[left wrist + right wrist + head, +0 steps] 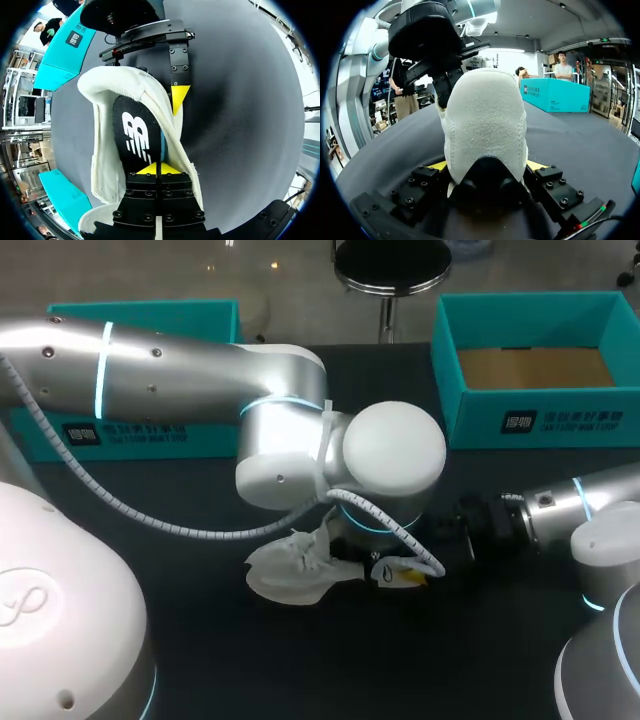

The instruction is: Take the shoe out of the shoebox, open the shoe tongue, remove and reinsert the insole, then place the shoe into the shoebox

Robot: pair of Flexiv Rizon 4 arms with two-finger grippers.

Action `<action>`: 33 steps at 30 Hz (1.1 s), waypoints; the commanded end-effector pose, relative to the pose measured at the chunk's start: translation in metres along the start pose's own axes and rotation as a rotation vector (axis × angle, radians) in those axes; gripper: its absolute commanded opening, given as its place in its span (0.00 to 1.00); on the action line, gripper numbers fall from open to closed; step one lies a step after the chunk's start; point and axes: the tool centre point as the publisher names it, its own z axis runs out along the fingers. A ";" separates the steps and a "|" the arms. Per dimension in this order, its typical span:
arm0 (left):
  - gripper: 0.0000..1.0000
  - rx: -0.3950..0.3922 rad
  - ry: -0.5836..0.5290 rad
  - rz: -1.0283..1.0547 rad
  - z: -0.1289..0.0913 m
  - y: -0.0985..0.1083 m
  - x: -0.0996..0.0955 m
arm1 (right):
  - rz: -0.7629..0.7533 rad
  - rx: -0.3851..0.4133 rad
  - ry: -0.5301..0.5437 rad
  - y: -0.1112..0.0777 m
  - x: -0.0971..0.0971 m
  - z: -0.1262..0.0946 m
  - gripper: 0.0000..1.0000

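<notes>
1. A white logo mark is printed on the black insole inside the shoe, just ahead of our left claw, whose tips pinch the insole's near end. We leave the brand unnamed.
2. A dark label with pale print sits on the front wall of the shoebox, well beyond our right claw, which clamps the shoe's heel. We cannot read it.
3. A matching label sits on the second teal box, well apart from our left claw, and is equally unreadable.
</notes>
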 end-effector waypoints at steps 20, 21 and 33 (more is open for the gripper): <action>0.00 0.108 -0.052 -0.059 -0.074 0.022 -0.015 | 0.002 0.002 -0.002 -0.005 -0.002 0.004 0.00; 0.00 0.108 -0.051 -0.053 -0.074 0.020 -0.014 | 0.002 0.002 -0.002 -0.005 -0.002 0.004 0.00; 0.01 0.103 -0.032 -0.015 -0.071 0.005 0.000 | 0.002 0.002 -0.002 -0.005 -0.002 0.004 0.00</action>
